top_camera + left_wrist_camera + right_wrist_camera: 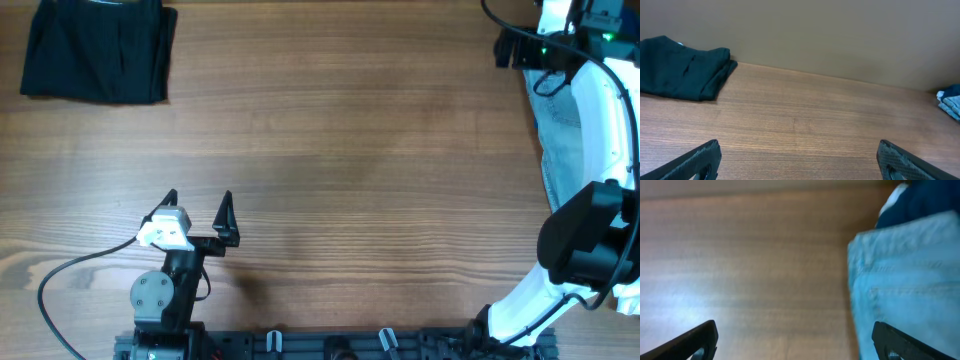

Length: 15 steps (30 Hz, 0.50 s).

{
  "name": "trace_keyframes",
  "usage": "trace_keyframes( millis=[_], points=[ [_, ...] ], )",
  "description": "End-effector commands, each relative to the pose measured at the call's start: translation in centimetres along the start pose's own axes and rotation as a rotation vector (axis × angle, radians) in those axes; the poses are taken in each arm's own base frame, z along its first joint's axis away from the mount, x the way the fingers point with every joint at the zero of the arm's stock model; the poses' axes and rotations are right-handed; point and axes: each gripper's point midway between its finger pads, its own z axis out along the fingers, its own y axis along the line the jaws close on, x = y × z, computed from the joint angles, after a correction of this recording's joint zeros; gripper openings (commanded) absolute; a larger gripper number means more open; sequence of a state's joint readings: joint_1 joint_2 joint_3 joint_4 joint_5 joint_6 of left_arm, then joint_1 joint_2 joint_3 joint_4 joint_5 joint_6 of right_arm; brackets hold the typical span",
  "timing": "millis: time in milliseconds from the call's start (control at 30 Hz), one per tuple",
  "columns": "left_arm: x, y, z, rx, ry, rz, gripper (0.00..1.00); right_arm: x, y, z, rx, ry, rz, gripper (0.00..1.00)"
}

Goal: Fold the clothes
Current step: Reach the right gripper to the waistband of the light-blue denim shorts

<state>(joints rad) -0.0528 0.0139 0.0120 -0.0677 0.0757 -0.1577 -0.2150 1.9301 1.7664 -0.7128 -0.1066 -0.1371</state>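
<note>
Overhead view: shows the left arm [165, 290] crouched low at the near edge of the table [380, 150], toward its left side, with the short forearm pointing to the far edge. Left gripper [198, 208] spread wide and holding nothing; in the left wrist view, only bare wood between its fingers [695, 162].

Right arm [590, 120] rooted at the near right corner of the table, then stretched long along the right edge up to the far right corner, the wrist turned inward toward the table's middle. Right gripper [795, 330] also released and empty, in a somewhat blurred picture.

Pale blue denim shorts [560, 130] lying at the right edge of the table, partly under the white right arm, seams visible in the right wrist view. One right fingertip [890, 340] over their border; touching or not, cannot tell.

Navy cloth [925, 202] just beyond the shorts, at the far right corner. Folded black garment [95, 50] at the far left corner of the table, well apart from both grippers.
</note>
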Motion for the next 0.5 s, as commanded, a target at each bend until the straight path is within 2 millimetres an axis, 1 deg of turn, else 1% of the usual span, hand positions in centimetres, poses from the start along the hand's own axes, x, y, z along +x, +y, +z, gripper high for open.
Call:
trace_keyframes(
  millis=[0,67,100,133,167,233,367,467],
  points=[
    [0.2,0.3,0.0,-0.011,0.001,0.019,1.00,-0.9,-2.3,1.6,0.116,-0.022,-0.020,1.00],
    [0.2,0.3,0.0,-0.011,0.001,0.019,1.00,-0.5,-2.7,3.0,0.128,-0.008,-0.019,1.00],
    [0.2,0.3,0.0,-0.011,0.001,0.019,1.00,0.2,-3.0,4.1,0.144,0.012,-0.017,1.00],
    [0.2,0.3,0.0,-0.011,0.001,0.019,1.00,0.9,-3.7,5.2,0.176,0.036,-0.010,1.00],
    [0.2,0.3,0.0,-0.011,0.001,0.019,1.00,1.3,-4.2,5.7,0.205,0.047,0.004,1.00],
    [0.2,0.3,0.0,-0.011,0.001,0.019,1.00,2.7,-6.2,7.3,0.321,0.085,0.036,1.00],
    [0.2,0.3,0.0,-0.011,0.001,0.019,1.00,4.5,-8.4,9.3,0.446,0.130,0.025,1.00],
    [0.2,0.3,0.0,-0.012,0.000,0.019,1.00,5.3,-9.1,10.8,0.484,0.143,0.022,1.00]
  ],
)
